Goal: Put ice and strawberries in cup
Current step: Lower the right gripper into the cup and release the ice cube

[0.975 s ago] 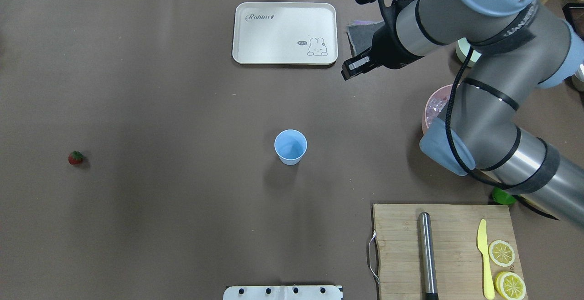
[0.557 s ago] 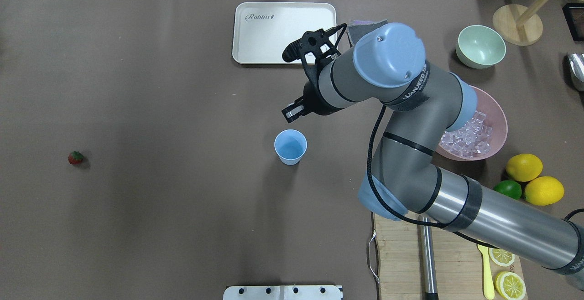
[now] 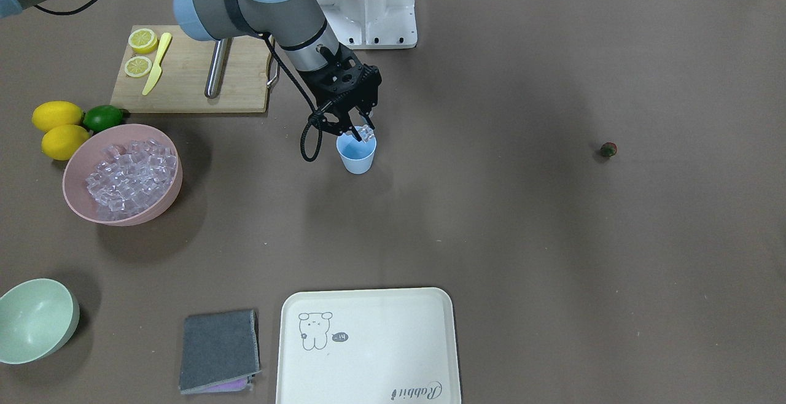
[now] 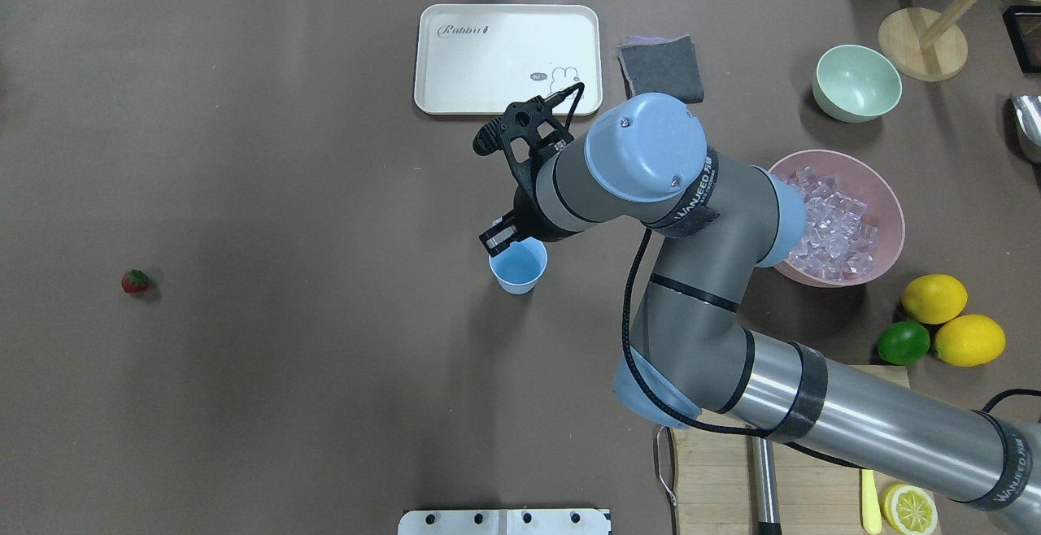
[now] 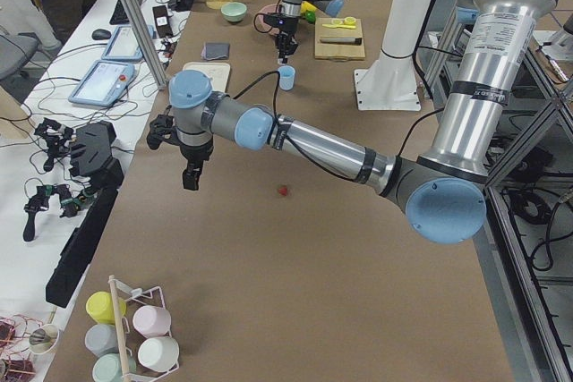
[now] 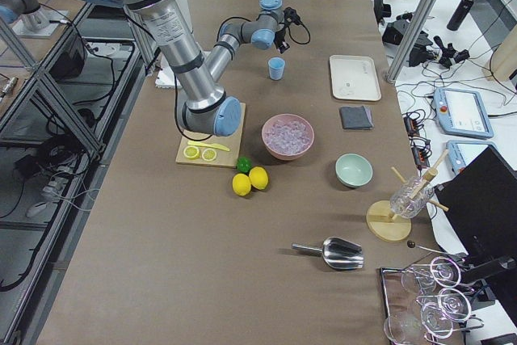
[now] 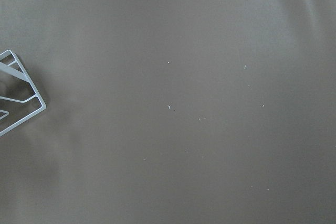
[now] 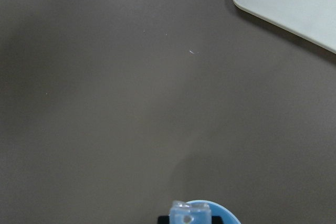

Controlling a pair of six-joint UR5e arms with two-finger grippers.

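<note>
Exterior front-facing: the right gripper (image 3: pixel 362 131) pinches one ice cube (image 3: pixel 368 136) just over the cup (image 3: pixel 356 157), near its rim; better to centre it before letting go. Right wrist-mounted: cube above the rim. Exterior left: I cannot tell whether the left gripper (image 5: pixel 191 178) is spread; the strawberry (image 5: pixel 283 191) lies on the worktop (image 5: pixel 269 275).

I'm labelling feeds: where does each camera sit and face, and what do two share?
Front-facing: across the table, facing the robot; right gripper over cup.
Overhead: behind the robot, looking down; right arm.
Exterior left: table's left end; left arm near, right far.
Exterior right: opposite end; right arm near.
Left wrist: down at table, wire rack corner; no body.
Right wrist: down at tray corner, ice cube; gripper barely.
Front-facing and overhead share the strawberry.
</note>
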